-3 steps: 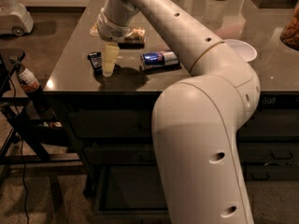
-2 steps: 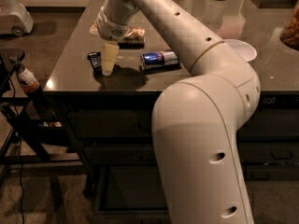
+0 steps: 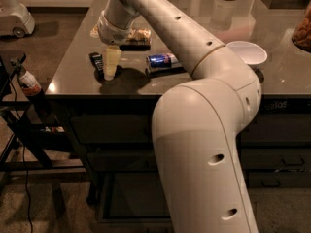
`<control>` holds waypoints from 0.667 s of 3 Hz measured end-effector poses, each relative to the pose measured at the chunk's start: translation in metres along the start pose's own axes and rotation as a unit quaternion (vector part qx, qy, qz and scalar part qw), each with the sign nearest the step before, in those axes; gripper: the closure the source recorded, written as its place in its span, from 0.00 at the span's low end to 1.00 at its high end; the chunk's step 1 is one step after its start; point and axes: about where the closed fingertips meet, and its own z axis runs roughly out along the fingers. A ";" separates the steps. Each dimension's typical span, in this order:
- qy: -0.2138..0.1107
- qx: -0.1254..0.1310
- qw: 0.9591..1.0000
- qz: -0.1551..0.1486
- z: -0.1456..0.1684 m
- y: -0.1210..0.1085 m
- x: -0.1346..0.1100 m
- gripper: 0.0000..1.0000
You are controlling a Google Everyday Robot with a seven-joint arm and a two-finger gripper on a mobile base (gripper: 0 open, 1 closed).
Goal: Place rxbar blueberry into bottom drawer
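Rxbar blueberry [image 3: 96, 62], dark, flat, beside end effector [image 3: 110, 74].

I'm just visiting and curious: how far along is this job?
Done: the bottom drawer looks pulled open. In hand: the gripper is low over the counter, right beside the rxbar blueberry, not lifting it. Left: grasp the bar, carry it down, drop it in the drawer.

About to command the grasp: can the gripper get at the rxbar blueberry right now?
Probably yes: the gripper is down at the tabletop right beside the rxbar blueberry, nothing between them; the drink can lies on its other side.
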 end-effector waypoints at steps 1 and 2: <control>-0.003 -0.005 1.000 -0.004 0.005 0.000 -0.001 0.00; -0.003 -0.005 1.000 -0.004 0.005 0.000 -0.001 0.00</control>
